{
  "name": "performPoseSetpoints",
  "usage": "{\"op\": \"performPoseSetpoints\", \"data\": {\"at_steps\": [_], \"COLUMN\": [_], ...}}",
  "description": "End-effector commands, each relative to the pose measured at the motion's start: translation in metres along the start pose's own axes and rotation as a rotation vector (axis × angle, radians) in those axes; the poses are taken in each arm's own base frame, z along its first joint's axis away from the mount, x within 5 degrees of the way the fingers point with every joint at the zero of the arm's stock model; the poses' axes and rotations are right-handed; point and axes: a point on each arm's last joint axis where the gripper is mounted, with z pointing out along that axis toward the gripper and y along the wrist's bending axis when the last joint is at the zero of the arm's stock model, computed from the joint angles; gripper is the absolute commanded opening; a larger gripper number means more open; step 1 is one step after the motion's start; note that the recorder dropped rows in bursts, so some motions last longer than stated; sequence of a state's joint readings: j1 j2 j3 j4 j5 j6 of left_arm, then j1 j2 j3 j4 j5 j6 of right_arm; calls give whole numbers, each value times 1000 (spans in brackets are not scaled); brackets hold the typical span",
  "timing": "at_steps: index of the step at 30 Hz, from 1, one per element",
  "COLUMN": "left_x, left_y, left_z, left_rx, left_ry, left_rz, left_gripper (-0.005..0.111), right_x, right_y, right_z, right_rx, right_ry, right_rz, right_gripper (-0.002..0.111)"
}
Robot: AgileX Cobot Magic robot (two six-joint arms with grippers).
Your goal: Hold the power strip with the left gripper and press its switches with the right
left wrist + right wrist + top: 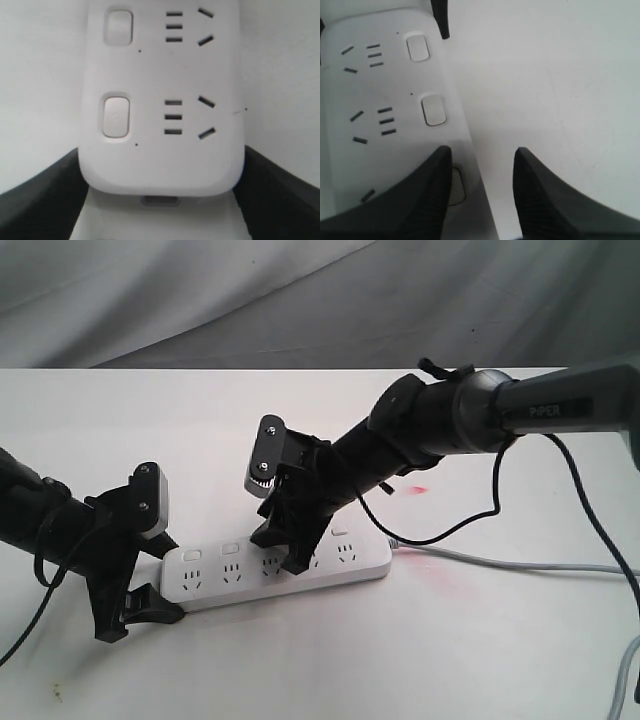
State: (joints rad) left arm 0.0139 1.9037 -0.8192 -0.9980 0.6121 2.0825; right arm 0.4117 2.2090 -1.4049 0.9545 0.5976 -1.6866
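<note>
Here, the left gripper (140,615), a black angular two-finger claw on a thin black cabled arm, has its fingers (37,200) spread to either side of the rounded end of the power strip (275,573), a long white plastic bar with sockets and a grey cord (520,565). In the left wrist view the dark fingers flank that end closely; whether both press on it I cannot tell.

The right gripper (280,552), black with a grey two-screw toothed block, on a thick glossy dark-grey arm with white lettering, stands over the middle of the strip, jaws apart and holding nothing. In the right wrist view one fingertip (437,185) lies over the strip's edge, partly covering a switch, while the other hangs over the white table (570,100) just beside the strip.

The switches (116,116), small white rectangular rocker buttons, run in a row along the strip's far edge, one by each socket. The cord leaves the strip's end farthest from the left gripper and trails across the table.
</note>
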Motion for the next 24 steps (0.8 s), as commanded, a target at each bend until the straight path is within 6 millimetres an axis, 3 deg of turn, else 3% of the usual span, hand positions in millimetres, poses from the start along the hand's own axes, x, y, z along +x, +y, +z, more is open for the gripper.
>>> {"op": "performPoseSetpoints", "data": {"at_steps": [1, 6, 10, 17, 24], "left_x": [2, 2, 2, 2, 2], "left_y": [2, 2, 2, 2, 2], "left_z": [1, 1, 1, 1, 1], "left_rx": [-23, -23, -23, -23, -23], "left_ry": [23, 23, 23, 23, 23], "left_rz": [22, 22, 22, 22, 22], "left_gripper": [51, 51, 51, 51, 51], "right_x": [14, -7, -6, 6, 10], "right_y": [1, -2, -11, -17, -16], "right_z": [-1, -30, -48, -52, -42], "right_rx": [-7, 56, 95, 104, 82], "right_ry": [62, 15, 16, 37, 35], "right_rz": [-63, -88, -64, -41, -10], "right_gripper": [39, 39, 39, 39, 39]}}
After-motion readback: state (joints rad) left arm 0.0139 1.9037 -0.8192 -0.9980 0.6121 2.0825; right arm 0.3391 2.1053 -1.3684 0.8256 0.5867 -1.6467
